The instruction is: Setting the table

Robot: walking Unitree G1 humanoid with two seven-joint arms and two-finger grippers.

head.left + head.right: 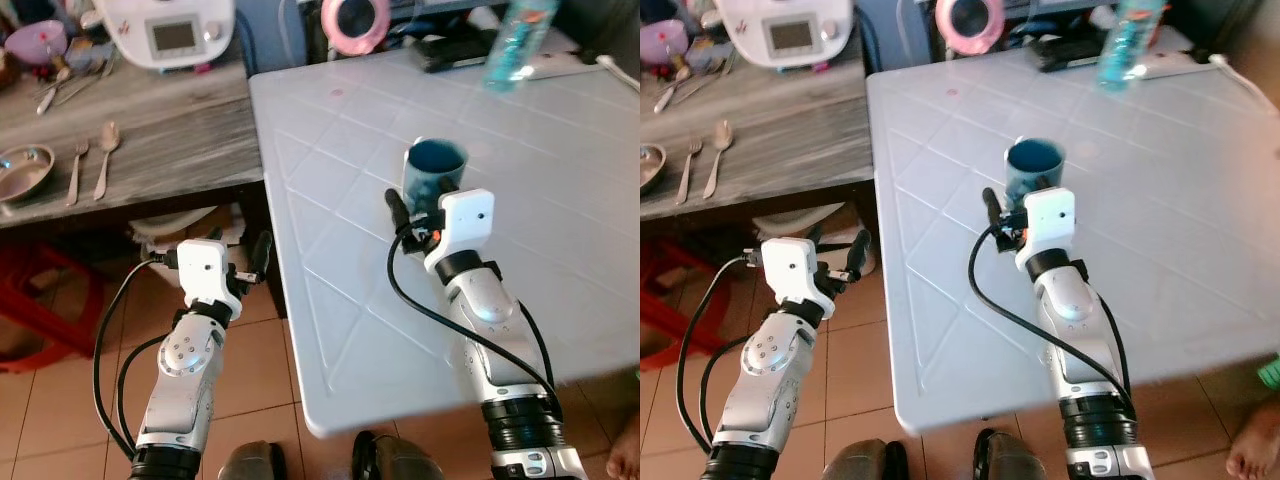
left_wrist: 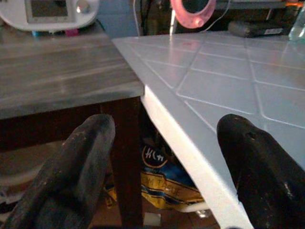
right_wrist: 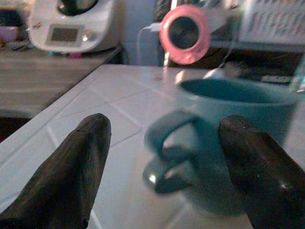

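My right gripper (image 3: 162,157) is spread wide, fingers either side of the blue mug's handle, not gripping. The mug stands upright at frame centre on the white table (image 1: 560,160). My left gripper (image 2: 164,162) is also wide open, held low beside the table's edge. A fork (image 1: 77,170) and spoon (image 1: 106,152) lie upper left on the wooden counter (image 1: 170,120).
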